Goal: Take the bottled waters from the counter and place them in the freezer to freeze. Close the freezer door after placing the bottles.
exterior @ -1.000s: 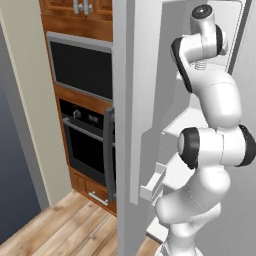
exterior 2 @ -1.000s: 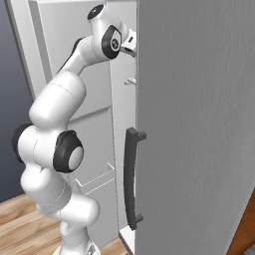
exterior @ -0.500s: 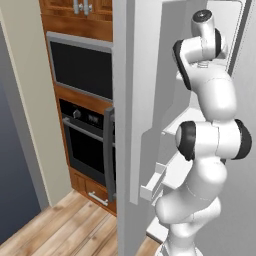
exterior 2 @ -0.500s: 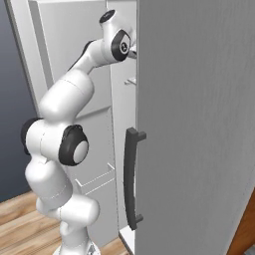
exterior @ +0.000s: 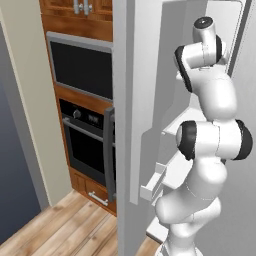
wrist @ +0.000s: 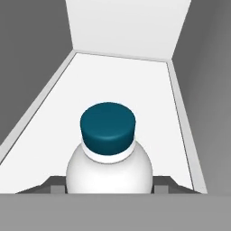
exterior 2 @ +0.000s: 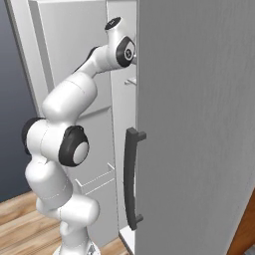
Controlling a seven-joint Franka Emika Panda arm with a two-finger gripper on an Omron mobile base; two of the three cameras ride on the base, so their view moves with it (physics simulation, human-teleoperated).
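- My gripper (wrist: pixel 108 189) is part closed on the bottled water (wrist: pixel 108 158), a finger at each side of its body; that keeps it upright
- I hold it over the freezer (exterior: pixel 150 75) shelf (wrist: pixel 131 85), midway between its side edges, short of the back corners, to set it down; the freezer door (exterior: pixel 125 150) stands open

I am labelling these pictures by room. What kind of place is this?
Most likely a home kitchen: a tall grey freezer with white shelves, a black built-in oven, and wooden cabinets above.

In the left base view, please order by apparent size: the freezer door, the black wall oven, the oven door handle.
1. Freezer door, largest.
2. Black wall oven.
3. Oven door handle, smallest.
The freezer door stands nearer the camera, which enlarges it.
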